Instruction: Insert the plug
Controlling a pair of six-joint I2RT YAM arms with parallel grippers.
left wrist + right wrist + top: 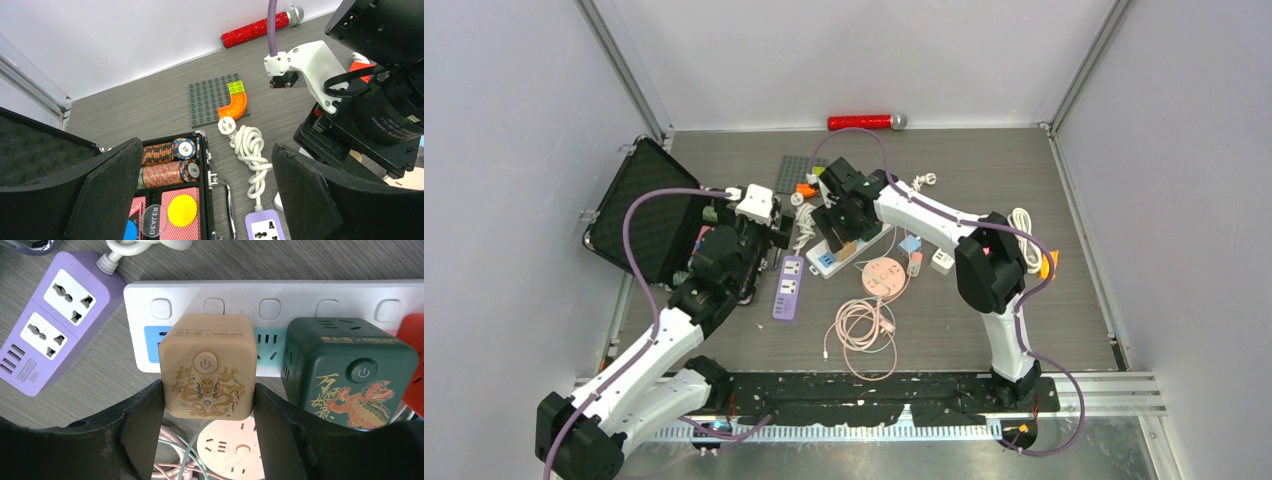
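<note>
Grey wood-look table (944,320) carries everything in the top view. My right hand (839,215) reaches down over the white power strip (849,258), and my left hand (759,240) hangs near the purple power strip (788,287).

In the left wrist view my left hand is wide open, its fingers (105,195) far apart over an open case (206,155) of poker chips.

In the right wrist view my right hand is opening around the beige cube plug (207,372). The plug stands on the white strip at the blue socket, just beside a green cube plug (350,365). I cannot tell if it is fully seated.
</note>
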